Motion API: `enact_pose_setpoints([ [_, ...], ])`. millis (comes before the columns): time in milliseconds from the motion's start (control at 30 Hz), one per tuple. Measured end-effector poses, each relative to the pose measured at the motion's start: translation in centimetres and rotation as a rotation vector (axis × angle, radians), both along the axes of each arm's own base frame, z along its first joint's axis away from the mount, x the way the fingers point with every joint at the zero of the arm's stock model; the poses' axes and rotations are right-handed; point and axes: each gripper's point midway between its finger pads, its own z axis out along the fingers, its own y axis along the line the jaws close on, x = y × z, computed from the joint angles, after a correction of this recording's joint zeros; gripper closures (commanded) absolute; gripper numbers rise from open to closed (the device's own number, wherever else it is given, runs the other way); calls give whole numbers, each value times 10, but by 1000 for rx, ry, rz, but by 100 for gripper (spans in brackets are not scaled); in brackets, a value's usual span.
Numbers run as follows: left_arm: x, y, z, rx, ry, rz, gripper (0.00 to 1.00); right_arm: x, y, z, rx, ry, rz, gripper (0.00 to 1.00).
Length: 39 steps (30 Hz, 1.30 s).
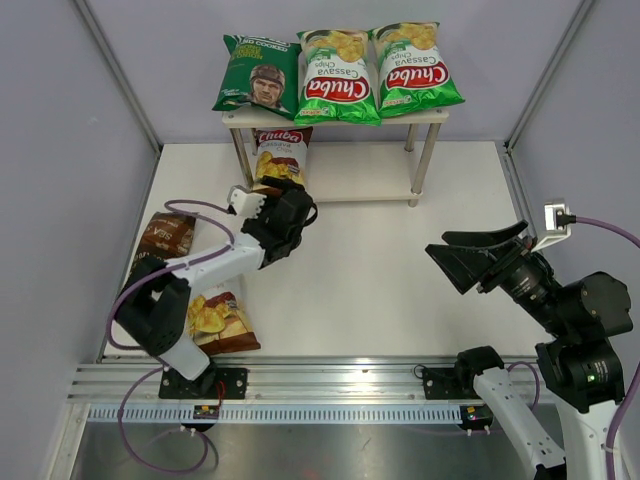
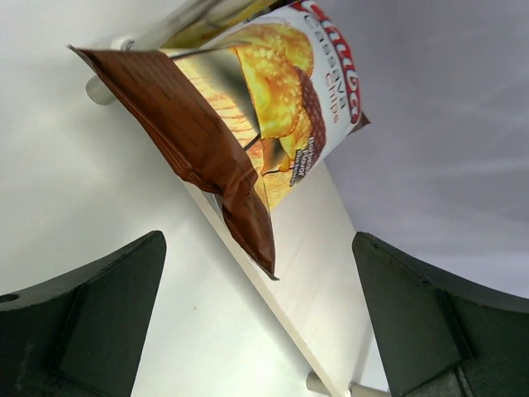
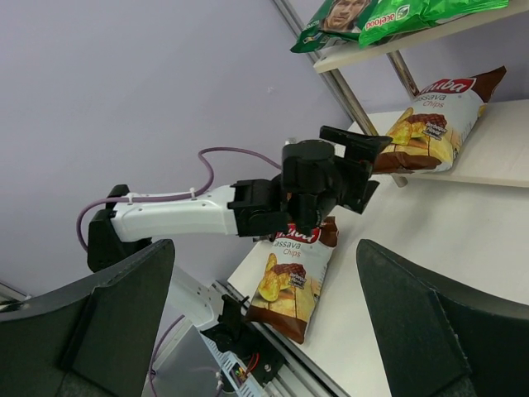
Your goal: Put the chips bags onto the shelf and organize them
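Your left gripper (image 2: 258,248) has its jaws spread wide, nothing clamped between them. Just ahead of them lies a brown-and-white Chuba bag (image 2: 273,107) on the lower board of the shelf (image 2: 326,248). Its brown sealed end pokes over the front edge toward you, and I can't tell whether anything is touching. Above those jaws the top board carries three in a row: a dark green bag (image 1: 257,75) with a man's face, a bright green Chuba bag (image 1: 338,78), then a second bright green Chuba bag (image 1: 415,68). Behind the jaws and off to their left, a dark brown bag (image 1: 167,235) lies on the table (image 1: 380,270). Farther back, beside the arm's base, lies a second brown-and-white Chuba bag (image 1: 222,320). Your right gripper (image 1: 450,255) hangs over the table with its jaws also wide apart and empty. It is well clear of the shelf, and the left arm (image 3: 190,211) and that floor-level bag are out in front of it
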Motion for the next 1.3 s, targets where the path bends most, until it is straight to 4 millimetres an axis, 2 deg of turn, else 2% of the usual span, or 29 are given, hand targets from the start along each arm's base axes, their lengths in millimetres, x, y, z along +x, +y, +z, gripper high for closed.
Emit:
enact_pose_setpoints([
  [233,-36,22,29,37,-15,-57,1,-2,2,-5,-45,-24,18,1],
  [533,-78,52,33,302,111,-199,1,10,6,-37,-81,38,26,1],
  [633,-90,64,23,390,206,-265,1,11,6,-43,-87,48,29,1],
  [733,-101,85,13,420,300,-318,1,11,6,-49,-92,52,29,1],
  [967,-147,155,15,355,375,-256,1,11,7,-63,-100,73,34,1],
  [1067,-168,178,7,319,414,-212,1,10,7,-67,-100,76,40,0],
  [1167,-184,195,-11,303,491,-187,1,7,7,-69,-99,71,41,1],
  [1300,-200,208,-45,255,622,-180,1,5,6,-69,-98,63,41,0],
])
